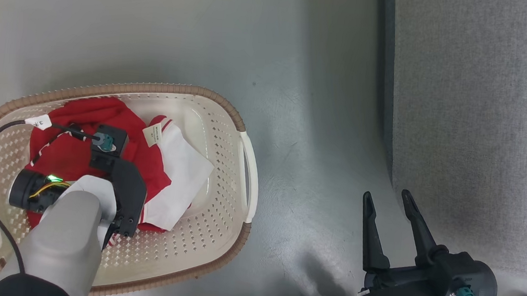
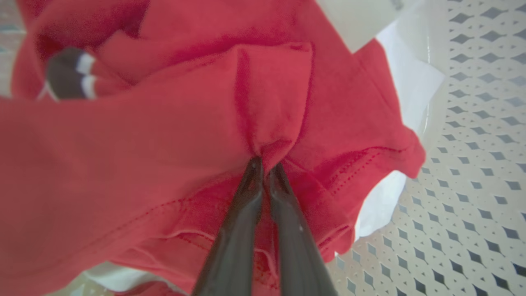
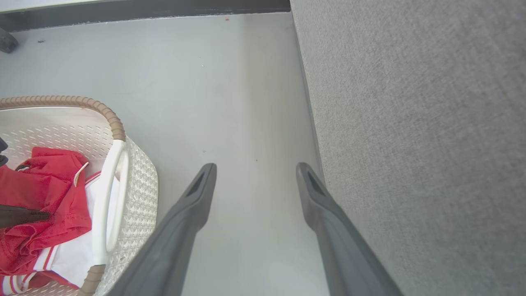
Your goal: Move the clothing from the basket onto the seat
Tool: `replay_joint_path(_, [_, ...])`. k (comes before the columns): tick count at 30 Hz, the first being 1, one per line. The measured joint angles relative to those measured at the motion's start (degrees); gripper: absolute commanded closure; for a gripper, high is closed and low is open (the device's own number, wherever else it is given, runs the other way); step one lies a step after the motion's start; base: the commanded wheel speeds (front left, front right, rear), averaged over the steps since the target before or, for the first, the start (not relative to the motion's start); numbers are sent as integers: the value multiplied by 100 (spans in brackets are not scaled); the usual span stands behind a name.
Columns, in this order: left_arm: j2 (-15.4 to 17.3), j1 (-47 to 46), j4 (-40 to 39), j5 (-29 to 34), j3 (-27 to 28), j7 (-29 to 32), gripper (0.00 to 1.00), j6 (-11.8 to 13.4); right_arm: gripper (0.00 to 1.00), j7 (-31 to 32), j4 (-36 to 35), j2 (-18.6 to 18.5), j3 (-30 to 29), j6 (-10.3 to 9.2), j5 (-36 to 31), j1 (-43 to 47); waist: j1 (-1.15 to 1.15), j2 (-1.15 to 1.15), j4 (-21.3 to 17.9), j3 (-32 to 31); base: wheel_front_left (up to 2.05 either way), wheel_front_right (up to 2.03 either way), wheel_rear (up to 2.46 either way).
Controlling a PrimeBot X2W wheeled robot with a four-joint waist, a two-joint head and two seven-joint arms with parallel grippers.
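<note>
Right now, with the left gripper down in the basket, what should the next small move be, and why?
Probably lift the left gripper straight up a little. Its jaws are shut on a fold of the red clothing, which lies in the basket; raising it over the rim should come before swinging toward the seat.

The seat (image 1: 479,115) runs off the edge (right); the forearm (image 1: 66,240) covers one basket (image 1: 153,88) corner.

Just a smooth grey floor (image 1: 159,22), kinda shiny with soft glare, dark baseboard (image 3: 144,10) along its far edge.
</note>
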Motion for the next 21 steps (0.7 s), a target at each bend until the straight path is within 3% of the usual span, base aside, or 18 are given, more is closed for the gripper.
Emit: replay_joint_path(21, [-23,514,198,-147,135,-825,100,-24,0,0,425,-2,-23,-8,121,-358,0,0,196,-1003,0,0,0])
